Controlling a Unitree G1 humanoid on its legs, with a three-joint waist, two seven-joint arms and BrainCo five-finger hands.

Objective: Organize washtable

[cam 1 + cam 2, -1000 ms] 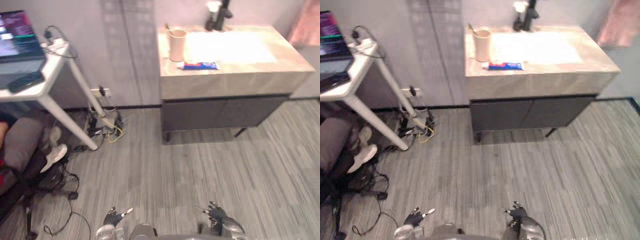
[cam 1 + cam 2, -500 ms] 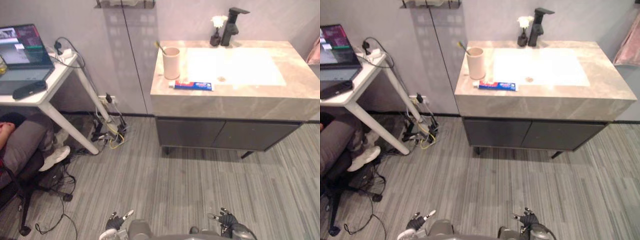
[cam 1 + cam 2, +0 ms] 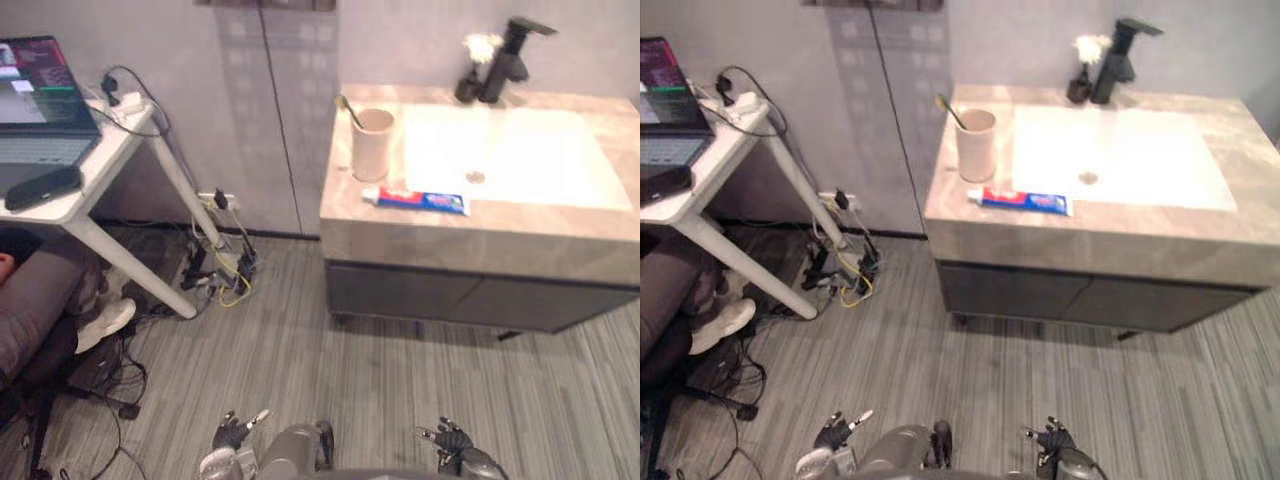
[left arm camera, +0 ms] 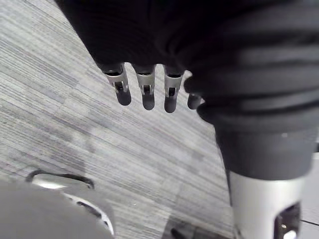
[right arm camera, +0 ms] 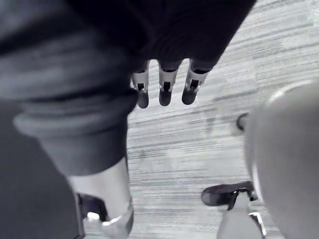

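Observation:
The washtable [image 3: 480, 235] is a stone-topped vanity with a white basin, standing ahead to the right. On its left end stands a beige cup [image 3: 373, 144] with a toothbrush [image 3: 345, 106] in it. A blue and red toothpaste tube [image 3: 416, 200] lies flat near the front edge. A black faucet [image 3: 511, 60] and a small dark vase with a white flower [image 3: 473, 68] stand at the back. My left hand [image 3: 233, 435] and right hand [image 3: 450, 441] hang low over the floor, far from the washtable, fingers straight and holding nothing.
A white desk [image 3: 90, 160] with a laptop [image 3: 35, 110] and a dark case stands at the left, with tangled cables [image 3: 215, 270] under it. A seated person's leg and white shoe [image 3: 100, 325] show at the far left. Grey plank floor lies between me and the washtable.
The whole picture has shifted, so the camera has moved: the washtable now sits further right and lower in view. Both hands stay low and open.

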